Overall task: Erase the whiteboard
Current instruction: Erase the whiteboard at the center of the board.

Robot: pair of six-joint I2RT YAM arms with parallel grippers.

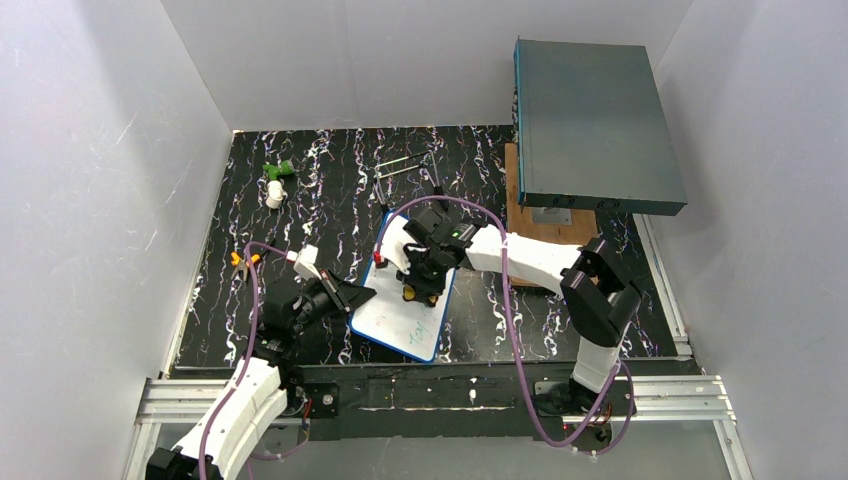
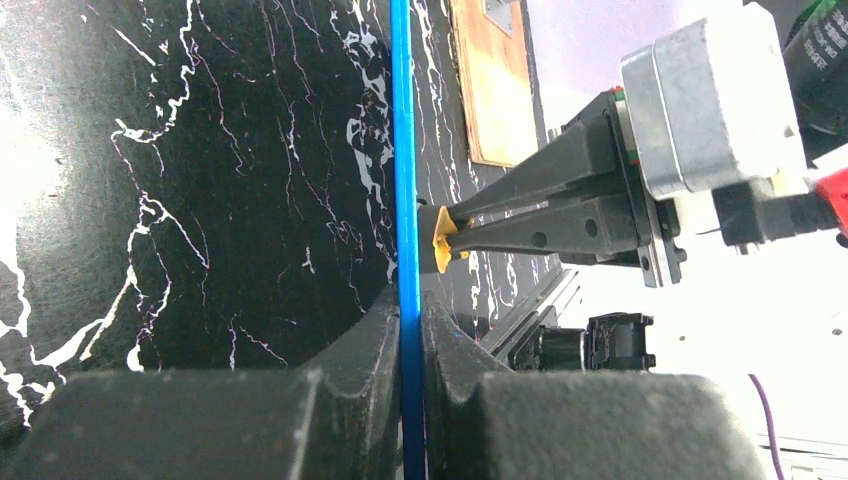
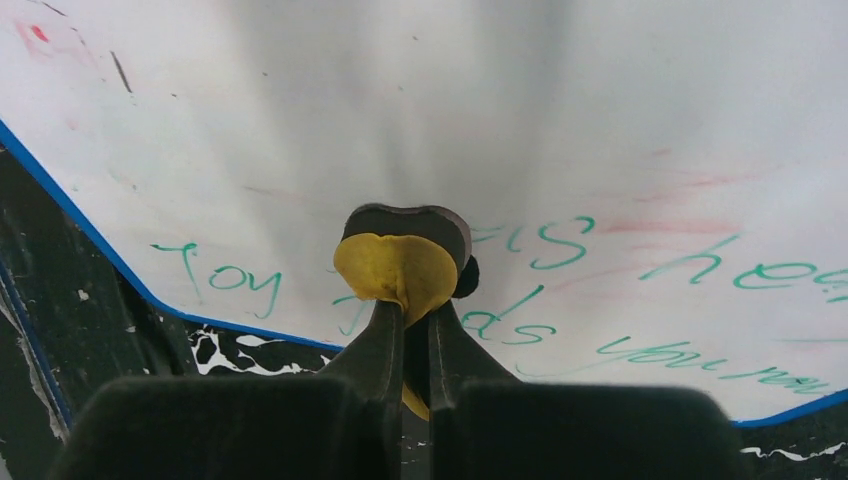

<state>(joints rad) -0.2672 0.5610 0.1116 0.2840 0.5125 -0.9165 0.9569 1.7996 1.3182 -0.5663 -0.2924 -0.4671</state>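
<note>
The whiteboard (image 1: 392,322), white with a blue frame, is held at a tilt above the black marbled table. Green handwriting (image 3: 226,276) and faint red smudges (image 3: 680,185) mark its face (image 3: 600,110). My left gripper (image 1: 356,297) is shut on the board's left edge; in the left wrist view the blue frame (image 2: 404,170) runs straight between the jaws of that gripper (image 2: 405,305). My right gripper (image 1: 421,288) is shut on a small yellow eraser (image 3: 395,266) with a black pad, pressed against the board near the green words. The eraser (image 2: 441,240) also shows at the frame.
A large grey-teal box (image 1: 595,125) rests on a wooden block (image 1: 527,215) at the back right. A green and white object (image 1: 277,181) and a thin metal piece (image 1: 405,166) lie at the back. A small orange item (image 1: 240,258) sits left. White walls enclose the table.
</note>
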